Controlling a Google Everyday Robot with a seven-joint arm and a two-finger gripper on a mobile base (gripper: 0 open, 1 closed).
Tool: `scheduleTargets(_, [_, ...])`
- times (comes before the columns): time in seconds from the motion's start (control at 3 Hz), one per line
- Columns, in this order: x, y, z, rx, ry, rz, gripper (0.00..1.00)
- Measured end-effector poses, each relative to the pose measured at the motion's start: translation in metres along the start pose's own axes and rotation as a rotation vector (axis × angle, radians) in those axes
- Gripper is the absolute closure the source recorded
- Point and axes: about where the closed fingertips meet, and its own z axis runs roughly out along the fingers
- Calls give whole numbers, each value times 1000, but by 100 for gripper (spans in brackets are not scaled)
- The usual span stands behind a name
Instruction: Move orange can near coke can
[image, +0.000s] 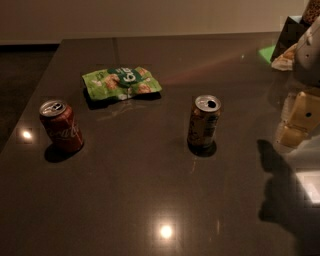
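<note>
Cream gripper (299, 119) (open, empty) hangs at right edge, well apart from the orange can (203, 122).

Views: one camera view only.
Vantage: raised above the near side of a dark glossy table (140, 190), looking down at a slant across its top.
Facing: toward the far table edge and a pale wall (150, 17) along the top of the frame.
Nearness: fairly close; the tabletop fills almost the whole frame, its left edge running diagonally up the left side.
Landmarks: coke can (61, 126) at middle left, orange can (203, 124) just right of centre, green snack bag (121, 82) upper left of centre.
Gripper: the gripper (299, 120) sits at the right edge, mid-height, partly cut off by the frame.
Light: dim, with a round glare spot (165, 231) at low centre.
</note>
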Motion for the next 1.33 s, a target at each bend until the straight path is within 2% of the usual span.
scheduleTargets(0.33, [0,0,0,0,0,0,0])
scheduleTargets(1.33, [-54,9,43,-97,-167,23,0])
